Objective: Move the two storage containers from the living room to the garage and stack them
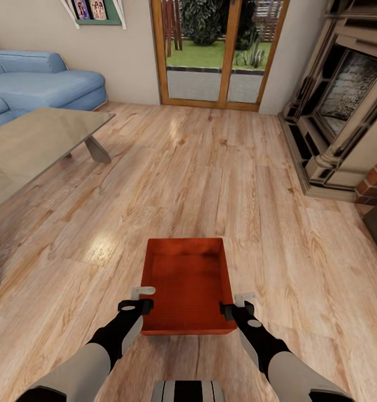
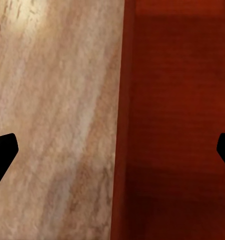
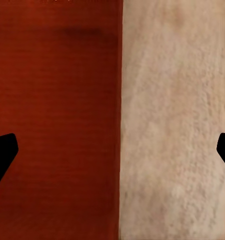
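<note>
Container (image 1: 186, 285), one, orange-red, sits on plank floor (image 1: 238, 184) between two grippers.

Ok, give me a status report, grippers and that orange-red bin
Left gripper and right gripper open, each straddling a side wall of the orange-red rectangular open-top bin. Bin over light wood plank floor, living room. Nothing blocking ahead.

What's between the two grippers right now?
The orange-red storage container sits between the left gripper and the right gripper in the head view. Each wrist view shows one side wall between open fingers, wood floor beyond.
</note>
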`<state>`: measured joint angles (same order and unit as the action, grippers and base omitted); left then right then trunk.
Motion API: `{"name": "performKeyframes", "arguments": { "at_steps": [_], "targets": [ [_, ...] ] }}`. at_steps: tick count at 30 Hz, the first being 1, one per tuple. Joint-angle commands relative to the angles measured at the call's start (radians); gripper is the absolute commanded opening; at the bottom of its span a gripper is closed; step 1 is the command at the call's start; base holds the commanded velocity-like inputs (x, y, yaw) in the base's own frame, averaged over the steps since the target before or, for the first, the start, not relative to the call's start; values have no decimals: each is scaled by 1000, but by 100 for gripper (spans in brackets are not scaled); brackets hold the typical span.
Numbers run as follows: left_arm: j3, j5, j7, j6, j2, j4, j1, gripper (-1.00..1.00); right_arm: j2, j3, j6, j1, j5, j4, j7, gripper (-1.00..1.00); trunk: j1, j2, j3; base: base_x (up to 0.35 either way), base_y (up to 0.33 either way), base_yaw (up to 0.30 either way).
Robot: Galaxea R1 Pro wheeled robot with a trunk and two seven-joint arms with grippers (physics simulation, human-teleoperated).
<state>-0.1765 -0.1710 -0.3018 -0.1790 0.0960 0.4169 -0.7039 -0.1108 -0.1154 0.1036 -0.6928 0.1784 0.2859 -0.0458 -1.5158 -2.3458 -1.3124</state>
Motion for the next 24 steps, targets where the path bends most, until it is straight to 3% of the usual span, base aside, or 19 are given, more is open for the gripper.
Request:
{"name": "performKeyframes", "arguments": {
  "at_steps": [1,6,24],
  "targets": [
    [-9,-11,-8,-5,-1,2,0,100,-1,-14,4,-1,9,-1,-1,100,0,0,-1,0,0,0],
    [-9,-11,-9,-4,0,2,0,100,0,-63,3,0,-36,2,0,100,0,0,-1,0,0,0],
    [-8,-11,-10,-5,2,3,0,100,-1,-63,1,0,-36,1,1,100,0,0,-1,0,0,0]
  ]
}}
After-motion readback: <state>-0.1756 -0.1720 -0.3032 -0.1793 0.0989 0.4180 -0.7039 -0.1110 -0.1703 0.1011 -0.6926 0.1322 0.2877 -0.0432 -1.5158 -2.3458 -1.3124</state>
